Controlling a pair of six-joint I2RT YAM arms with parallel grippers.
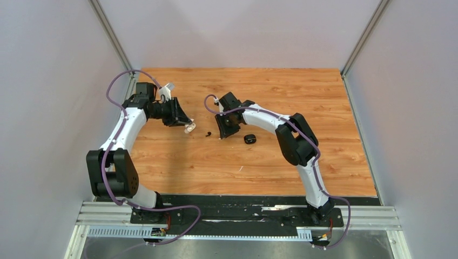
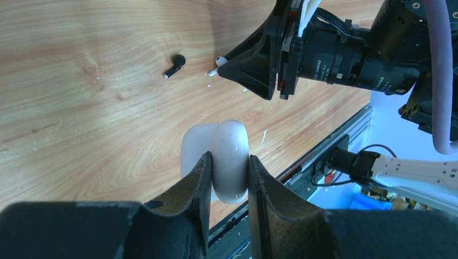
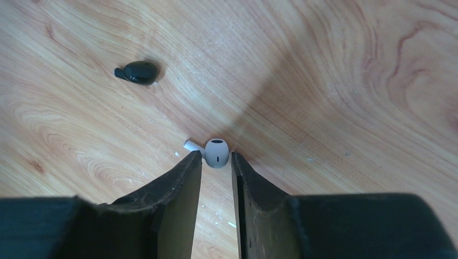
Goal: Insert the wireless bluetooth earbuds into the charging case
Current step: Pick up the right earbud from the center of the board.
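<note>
White earbud (image 3: 217, 151) at tips of right gripper (image 3: 216, 159), grasp unclear | left gripper (image 2: 229, 159) clenches white case (image 2: 231, 135) | insertion pending

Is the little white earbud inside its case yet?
Out: the white earbud lies on the table at the right jaws' tips.

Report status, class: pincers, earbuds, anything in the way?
Left pincer shut on glossy white rounded plastic charging case. Right pincer straddling tiny white plastic earbud, grip unclear. Tiny black plastic earbud lies apart, nothing blocking.
</note>
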